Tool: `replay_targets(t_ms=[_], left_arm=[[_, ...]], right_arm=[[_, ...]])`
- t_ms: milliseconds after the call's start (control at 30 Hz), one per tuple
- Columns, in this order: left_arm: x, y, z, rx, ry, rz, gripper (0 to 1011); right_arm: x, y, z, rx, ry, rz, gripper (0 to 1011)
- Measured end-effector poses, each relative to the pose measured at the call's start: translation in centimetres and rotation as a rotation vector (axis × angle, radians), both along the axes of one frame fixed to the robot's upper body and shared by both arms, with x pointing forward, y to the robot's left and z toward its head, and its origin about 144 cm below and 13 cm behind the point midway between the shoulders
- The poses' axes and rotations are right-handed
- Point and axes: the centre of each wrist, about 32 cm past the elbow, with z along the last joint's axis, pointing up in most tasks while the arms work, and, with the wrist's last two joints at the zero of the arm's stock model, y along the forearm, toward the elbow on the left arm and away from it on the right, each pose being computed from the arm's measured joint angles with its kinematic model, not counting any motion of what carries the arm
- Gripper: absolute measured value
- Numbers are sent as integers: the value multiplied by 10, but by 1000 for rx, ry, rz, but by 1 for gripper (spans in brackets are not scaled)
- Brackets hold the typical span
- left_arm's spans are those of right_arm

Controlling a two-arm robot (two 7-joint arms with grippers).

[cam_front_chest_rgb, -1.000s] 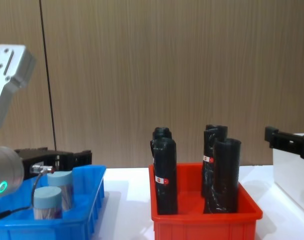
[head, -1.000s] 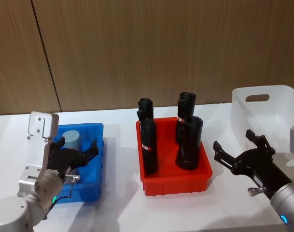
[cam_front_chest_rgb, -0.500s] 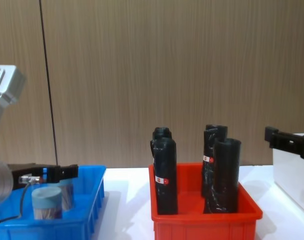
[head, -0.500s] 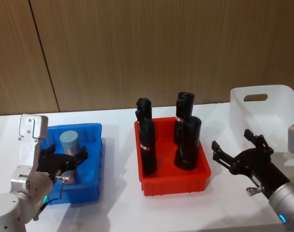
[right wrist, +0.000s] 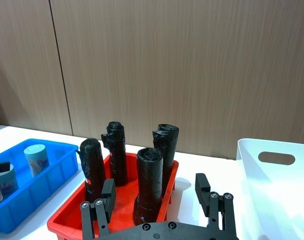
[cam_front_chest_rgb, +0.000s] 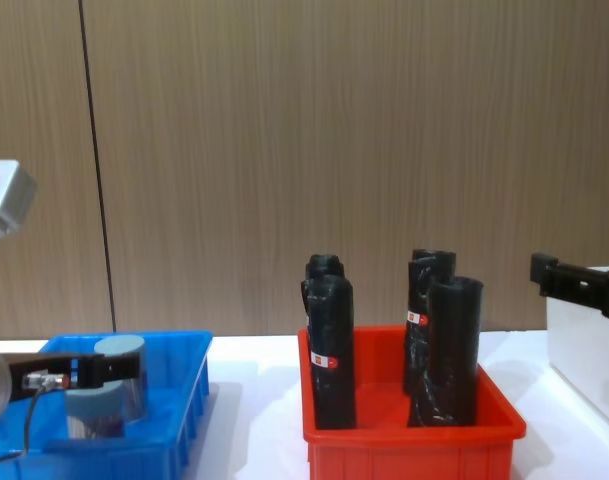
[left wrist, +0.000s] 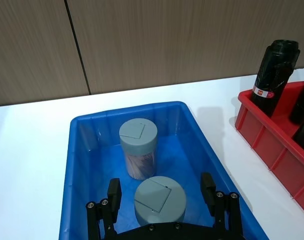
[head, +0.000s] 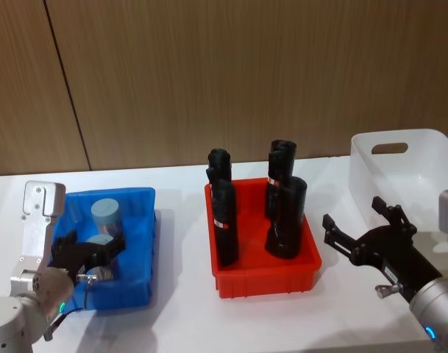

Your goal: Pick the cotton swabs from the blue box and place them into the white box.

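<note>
Two cotton swabs jars with pale blue-grey lids stand in the blue box [head: 139, 243]. The far jar [left wrist: 138, 148] stands free. The near jar [left wrist: 160, 200] sits between the spread fingers of my left gripper [left wrist: 160, 190], which is open and does not grip it. In the head view the left gripper [head: 90, 254] hangs over the box's near half, partly hiding the near jar. My right gripper [head: 362, 234] hovers open and holding nothing, between the red bin and the white box [head: 415, 173]. The white box [right wrist: 279, 185] stands at the far right.
A red bin [head: 264, 273] with several tall black wrapped rolls [head: 286, 220] stands mid-table between the two boxes. The rolls rise well above the bin's rim. White tabletop runs in front of the bins, and a wooden wall stands behind.
My left gripper has moved left and dropped lower in the blue box, and now straddles the near jar. The right arm has not moved.
</note>
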Motion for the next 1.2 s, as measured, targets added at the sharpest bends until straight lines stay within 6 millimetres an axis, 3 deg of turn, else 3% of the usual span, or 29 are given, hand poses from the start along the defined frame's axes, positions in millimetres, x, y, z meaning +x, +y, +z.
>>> replay_targets(t_ms=[1000,1200], left_arm=[[9,11,-19,-10,21,-43,1003],[10,12,-21,-3,27,-54,904]], right_arm=[[0,0,0,0,0,0,1002],[0,0,0,0,0,0,1001]])
